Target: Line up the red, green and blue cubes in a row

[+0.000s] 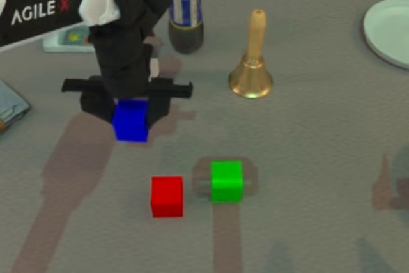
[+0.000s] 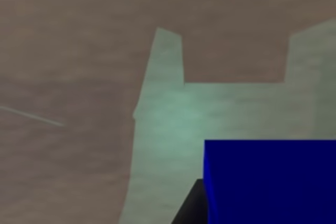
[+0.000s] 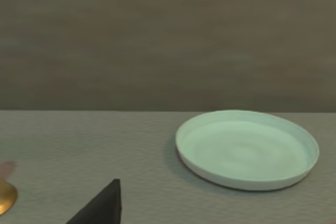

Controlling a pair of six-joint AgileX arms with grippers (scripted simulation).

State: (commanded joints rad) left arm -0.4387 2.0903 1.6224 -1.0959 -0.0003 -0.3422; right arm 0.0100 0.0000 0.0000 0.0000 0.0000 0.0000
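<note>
My left gripper (image 1: 131, 114) is shut on the blue cube (image 1: 130, 123), holding it above the table left of centre. In the left wrist view the blue cube (image 2: 270, 182) fills the lower corner, with one dark finger (image 2: 191, 208) against its side and the gripper's shadow on the table below. The red cube (image 1: 167, 196) rests on the table toward the front. The green cube (image 1: 227, 181) sits just to its right, a small gap between them. My right arm is parked outside the top view.
A brass bell (image 1: 251, 68) with a wooden handle stands behind the cubes. A dark bottle (image 1: 185, 11) is at the back. A white plate (image 1: 390, 30) lies at the back right, the same plate (image 3: 247, 150) facing the right wrist. A book (image 1: 9, 103) lies at the left edge.
</note>
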